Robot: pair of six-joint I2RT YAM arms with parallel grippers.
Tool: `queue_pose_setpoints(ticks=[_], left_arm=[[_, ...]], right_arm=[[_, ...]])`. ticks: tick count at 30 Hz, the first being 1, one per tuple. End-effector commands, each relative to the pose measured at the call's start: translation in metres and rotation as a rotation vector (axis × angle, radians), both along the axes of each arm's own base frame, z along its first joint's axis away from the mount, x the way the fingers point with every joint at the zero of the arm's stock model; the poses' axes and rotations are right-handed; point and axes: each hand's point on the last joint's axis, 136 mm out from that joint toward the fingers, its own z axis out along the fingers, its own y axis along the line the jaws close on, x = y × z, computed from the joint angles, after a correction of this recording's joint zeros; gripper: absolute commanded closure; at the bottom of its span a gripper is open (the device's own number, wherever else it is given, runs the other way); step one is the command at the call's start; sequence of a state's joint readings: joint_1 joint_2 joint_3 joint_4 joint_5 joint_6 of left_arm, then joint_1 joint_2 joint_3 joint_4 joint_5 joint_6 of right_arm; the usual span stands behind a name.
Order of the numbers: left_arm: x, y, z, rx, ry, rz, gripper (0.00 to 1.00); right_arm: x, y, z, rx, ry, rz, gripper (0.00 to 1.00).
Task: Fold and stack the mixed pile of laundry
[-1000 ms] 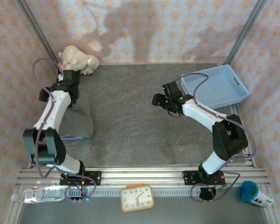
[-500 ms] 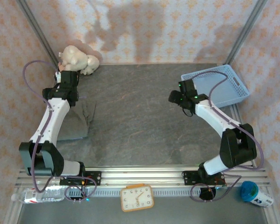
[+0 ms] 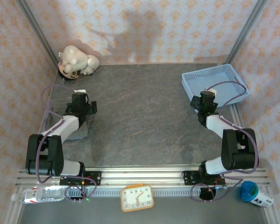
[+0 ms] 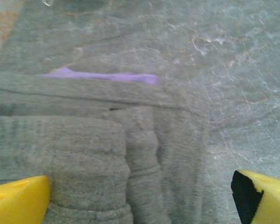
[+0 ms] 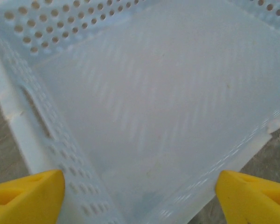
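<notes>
Both arms are white with black joints — purple cables, yellow fingertips.

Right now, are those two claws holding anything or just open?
Left gripper: jaws open, empty, above the grey shirt.
Right gripper: jaws open, empty, above the blue basket.

This is a staged robot test cell rather than a lived-in room. Aluminium frame posts edge patterned backdrop panels around a stone-look surface. A slotted aluminium rail carries the arm bases. Household props are set out: a plush toy beyond the left pincer, and a clock by the rail.
</notes>
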State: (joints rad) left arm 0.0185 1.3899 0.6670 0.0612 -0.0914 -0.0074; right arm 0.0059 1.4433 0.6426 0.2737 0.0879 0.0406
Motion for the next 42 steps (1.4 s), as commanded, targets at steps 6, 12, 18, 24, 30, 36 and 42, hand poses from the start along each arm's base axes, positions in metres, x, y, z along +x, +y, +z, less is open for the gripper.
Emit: queue_pose_setpoints(ticks=[6, 12, 18, 24, 30, 36, 42], left_arm=[[0.016, 0.003, 0.022, -0.001, -0.302, 0.075, 0.00], [0.008, -0.004, 0.008, 0.091, -0.355, 0.102, 0.00], [0.009, -0.003, 0.006, 0.085, -0.360, 0.099, 0.00], [0.009, -0.010, 0.005, 0.067, -0.369, 0.050, 0.00], [0.021, -0.027, 0.001, 0.019, -0.324, -0.078, 0.00], [0.022, -0.024, 0.000, 0.008, -0.323, -0.073, 0.00], [0.021, -0.024, 0.000, 0.009, -0.323, -0.075, 0.00]], right_arm=[[0.004, 0.013, -0.010, 0.017, -0.136, 0.124, 0.01], [-0.003, 0.013, -0.015, -0.010, -0.183, 0.112, 0.01], [-0.003, 0.014, -0.015, -0.013, -0.187, 0.112, 0.01], [-0.003, 0.014, -0.014, -0.016, -0.193, 0.114, 0.01], [-0.003, 0.014, -0.015, -0.014, -0.190, 0.114, 0.01], [-0.003, 0.014, -0.015, -0.017, -0.189, 0.114, 0.01], [-0.003, 0.014, -0.015, -0.017, -0.188, 0.115, 0.01]])
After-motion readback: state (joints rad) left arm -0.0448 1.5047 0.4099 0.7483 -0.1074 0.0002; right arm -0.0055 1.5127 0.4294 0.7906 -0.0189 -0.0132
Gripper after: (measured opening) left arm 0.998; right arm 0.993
